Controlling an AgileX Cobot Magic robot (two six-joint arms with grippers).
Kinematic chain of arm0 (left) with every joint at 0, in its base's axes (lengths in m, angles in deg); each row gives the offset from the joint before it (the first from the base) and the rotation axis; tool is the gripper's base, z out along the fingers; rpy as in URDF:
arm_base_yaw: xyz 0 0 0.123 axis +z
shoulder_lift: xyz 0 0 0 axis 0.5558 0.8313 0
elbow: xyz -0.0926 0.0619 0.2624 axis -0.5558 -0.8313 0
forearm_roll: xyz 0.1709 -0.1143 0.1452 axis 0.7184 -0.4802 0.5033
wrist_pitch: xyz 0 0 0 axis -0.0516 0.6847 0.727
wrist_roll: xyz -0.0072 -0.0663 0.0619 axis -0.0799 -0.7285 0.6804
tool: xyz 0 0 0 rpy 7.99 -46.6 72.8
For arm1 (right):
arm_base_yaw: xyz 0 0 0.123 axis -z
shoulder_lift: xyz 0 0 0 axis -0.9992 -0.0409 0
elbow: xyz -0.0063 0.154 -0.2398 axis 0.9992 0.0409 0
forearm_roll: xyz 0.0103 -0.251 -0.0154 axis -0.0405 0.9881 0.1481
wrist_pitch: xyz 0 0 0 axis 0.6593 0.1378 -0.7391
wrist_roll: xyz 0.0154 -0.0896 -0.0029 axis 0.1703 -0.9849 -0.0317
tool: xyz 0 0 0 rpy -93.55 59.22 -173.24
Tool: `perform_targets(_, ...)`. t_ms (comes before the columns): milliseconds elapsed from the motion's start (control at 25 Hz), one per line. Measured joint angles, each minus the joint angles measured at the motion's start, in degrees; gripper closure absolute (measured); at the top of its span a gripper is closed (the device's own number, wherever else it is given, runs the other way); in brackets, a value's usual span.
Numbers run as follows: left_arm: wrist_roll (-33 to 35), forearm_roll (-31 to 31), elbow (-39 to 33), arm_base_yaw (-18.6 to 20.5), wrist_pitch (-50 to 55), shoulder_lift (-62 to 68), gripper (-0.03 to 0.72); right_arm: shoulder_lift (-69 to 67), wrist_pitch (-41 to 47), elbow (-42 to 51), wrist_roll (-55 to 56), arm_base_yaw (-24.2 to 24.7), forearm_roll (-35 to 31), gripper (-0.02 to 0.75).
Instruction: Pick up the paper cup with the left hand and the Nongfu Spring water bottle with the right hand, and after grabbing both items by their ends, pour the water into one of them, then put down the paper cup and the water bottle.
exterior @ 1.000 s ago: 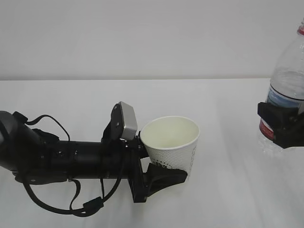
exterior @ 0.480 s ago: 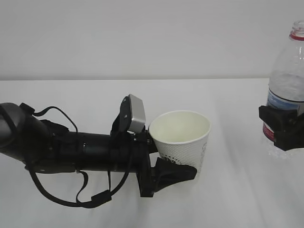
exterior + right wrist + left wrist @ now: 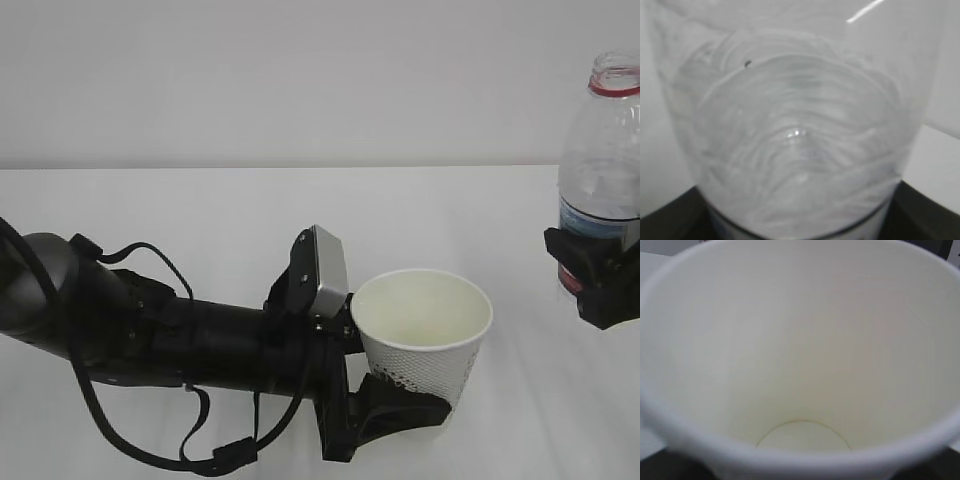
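Up at three o'clock, the right gripper (image 3: 600,275) clasps the clear ribbed bottle (image 3: 603,160); at five o'clock the left gripper (image 3: 385,400) clasps the dotted paper cup (image 3: 425,335) above the white table (image 3: 200,215).

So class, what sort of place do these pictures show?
Probably a lab or test bench: a bare white table, a blank wall, and robot arms holding only a paper cup and water bottle.

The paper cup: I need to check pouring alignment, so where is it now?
In the exterior view the paper cup sits lower centre-right, upright in the left gripper, left of and below the bottle.
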State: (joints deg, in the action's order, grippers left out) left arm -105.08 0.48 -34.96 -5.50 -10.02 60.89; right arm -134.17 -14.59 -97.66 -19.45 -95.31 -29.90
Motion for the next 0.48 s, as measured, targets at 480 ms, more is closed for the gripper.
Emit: perform_targets(480,2.6,-0.6,0.0,-0.1,0.0,0.0,0.15,0.0,0.0,0.0,-10.4,0.0,0.0,0.223)
